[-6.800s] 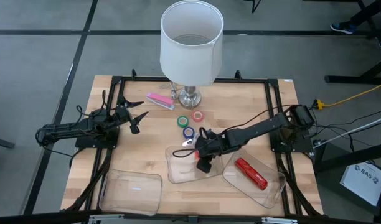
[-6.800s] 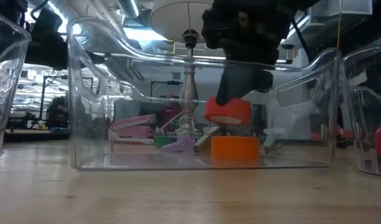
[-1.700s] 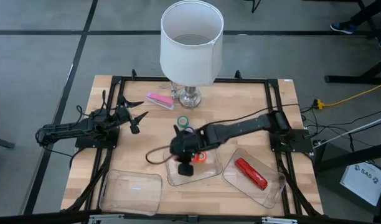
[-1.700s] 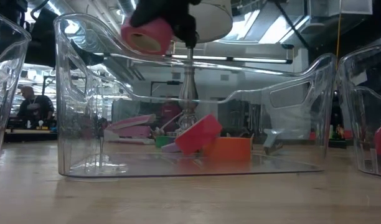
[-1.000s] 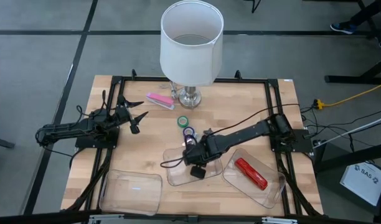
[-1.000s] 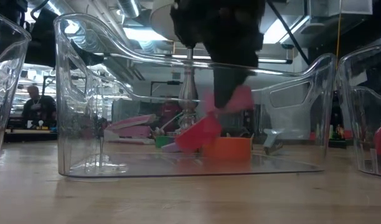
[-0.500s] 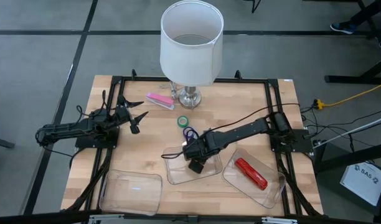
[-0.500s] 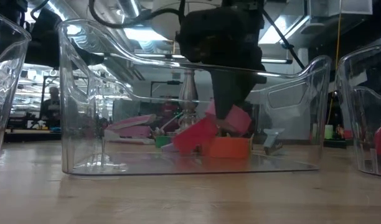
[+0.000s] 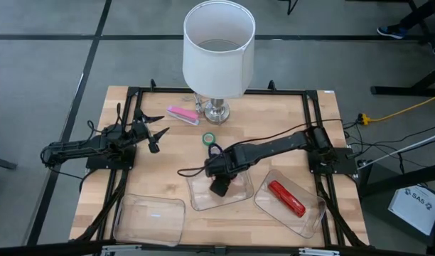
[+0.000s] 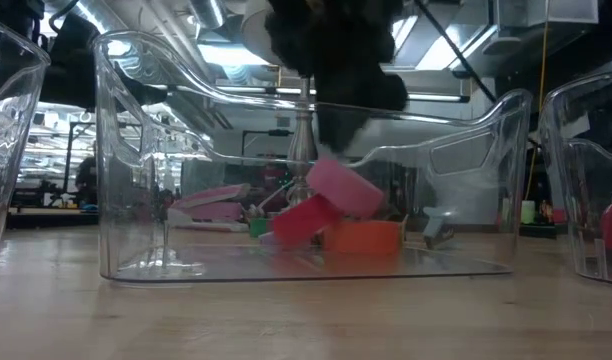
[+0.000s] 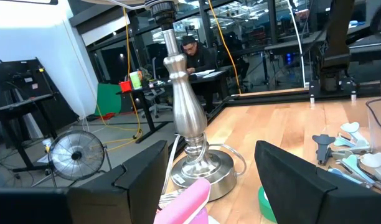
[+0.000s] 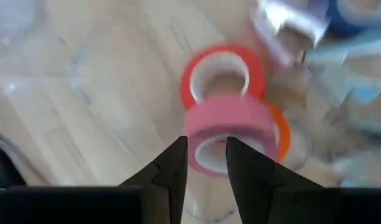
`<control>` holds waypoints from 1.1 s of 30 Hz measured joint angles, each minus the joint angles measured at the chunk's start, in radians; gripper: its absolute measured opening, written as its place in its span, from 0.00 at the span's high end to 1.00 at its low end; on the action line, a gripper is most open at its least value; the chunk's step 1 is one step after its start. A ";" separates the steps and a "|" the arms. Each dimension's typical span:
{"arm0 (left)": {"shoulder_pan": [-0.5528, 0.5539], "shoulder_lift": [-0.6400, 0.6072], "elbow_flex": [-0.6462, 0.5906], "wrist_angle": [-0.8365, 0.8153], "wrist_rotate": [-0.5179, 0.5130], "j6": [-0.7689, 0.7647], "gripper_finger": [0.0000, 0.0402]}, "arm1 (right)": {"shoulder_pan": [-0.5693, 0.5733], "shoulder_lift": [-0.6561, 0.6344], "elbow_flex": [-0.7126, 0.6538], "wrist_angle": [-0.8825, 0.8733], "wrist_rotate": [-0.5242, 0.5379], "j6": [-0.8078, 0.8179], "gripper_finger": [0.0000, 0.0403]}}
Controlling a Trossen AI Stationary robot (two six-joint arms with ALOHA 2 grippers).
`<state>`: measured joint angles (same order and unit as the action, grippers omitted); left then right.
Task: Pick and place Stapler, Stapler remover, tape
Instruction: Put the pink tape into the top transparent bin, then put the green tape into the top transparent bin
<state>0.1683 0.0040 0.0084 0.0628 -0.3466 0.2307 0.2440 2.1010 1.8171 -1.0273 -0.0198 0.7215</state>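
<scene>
A pink tape roll (image 10: pixel 344 187) lies tilted on a red roll (image 10: pixel 304 218) and an orange roll (image 10: pixel 371 236) inside the middle clear tray (image 9: pixel 200 198). My right gripper (image 12: pixel 206 152) hangs just above the pink roll (image 12: pixel 228 121), fingers a little apart and pointing down; in the low view (image 10: pixel 336 120) it stands clear of the roll. Green tape (image 9: pixel 210 138) and blue-purple tape (image 9: pixel 215 150) lie on the table. A pink stapler (image 9: pixel 182 114) lies near the lamp, and a red stapler (image 9: pixel 286 198) lies in the right tray. My left gripper (image 9: pixel 159 134) waits open at the left.
A lamp with a white shade (image 9: pixel 219 50) stands at the far middle, its metal foot (image 11: pixel 200 171) in front of my left gripper. An empty clear tray (image 9: pixel 150 219) sits at the near left. A pale staple remover (image 11: pixel 343 146) lies on the table beside the blue-purple tape.
My right gripper has carried the pink roll down into the middle tray and then gone up and a little toward the table's left. The pink roll now rests tilted on the red and orange rolls, apart from the fingers.
</scene>
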 joint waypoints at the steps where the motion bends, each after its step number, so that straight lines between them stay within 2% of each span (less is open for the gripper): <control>1: 0.000 0.000 0.000 0.000 0.000 0.000 0.40 | 0.000 0.000 0.022 0.004 0.015 -0.019 0.72; 6: 0.000 0.000 0.000 0.000 0.000 0.000 0.40 | 0.000 0.000 0.118 0.020 0.164 -0.148 0.72; 10: 0.000 0.000 0.000 0.000 0.000 0.000 0.40 | -0.016 -0.001 0.134 0.056 0.266 -0.280 0.72; 14: 0.000 0.000 0.000 0.000 0.000 0.000 0.40 | -0.053 0.000 0.134 0.091 0.271 -0.349 0.72; 26: 0.000 0.000 0.000 0.000 0.000 0.000 0.40 | -0.201 0.012 0.133 0.148 0.290 -0.340 0.72; 33: 0.000 0.000 0.000 0.000 0.000 0.000 0.40 | -0.240 0.094 0.133 0.180 0.281 -0.393 0.72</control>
<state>0.1680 0.0044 0.0082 0.0628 -0.3468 0.2308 0.0041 2.1953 1.9503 -0.8474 0.2615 0.3287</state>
